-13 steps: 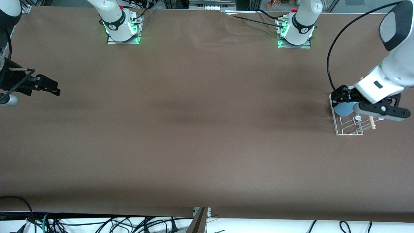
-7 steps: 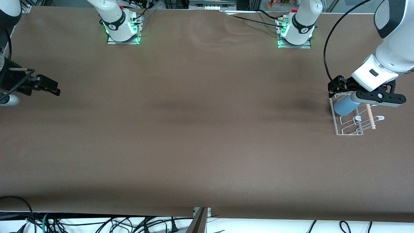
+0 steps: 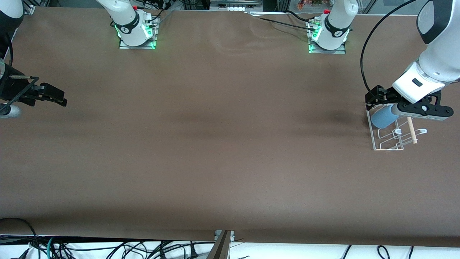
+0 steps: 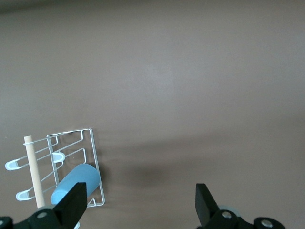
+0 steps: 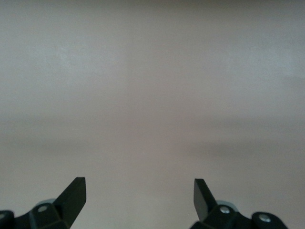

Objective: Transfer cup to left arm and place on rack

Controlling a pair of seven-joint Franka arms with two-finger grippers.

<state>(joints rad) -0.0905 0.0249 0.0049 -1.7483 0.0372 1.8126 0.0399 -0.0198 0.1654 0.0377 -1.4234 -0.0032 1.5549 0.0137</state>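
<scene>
Cup on rack, both tools released.

The cup (image 3: 383, 118) lies on its side on the rack (image 3: 386, 146), resting on the wires at the rack's end farther from the front camera, just beside the wooden dowel (image 3: 411, 130). The rack sits on the brown tabletop (image 3: 222, 144) at the left arm's end, about 3 o'clock in the front view. The left tool (image 4: 140, 206) hangs high above the rack with fingers spread wide and nothing between them (cup sits clear of the finger (image 4: 72, 202), no contact visible). The right tool (image 5: 139, 196) waits over bare tabletop at the right arm's end, about 9 o'clock in the front view, fingers also spread and holding nothing.
</scene>
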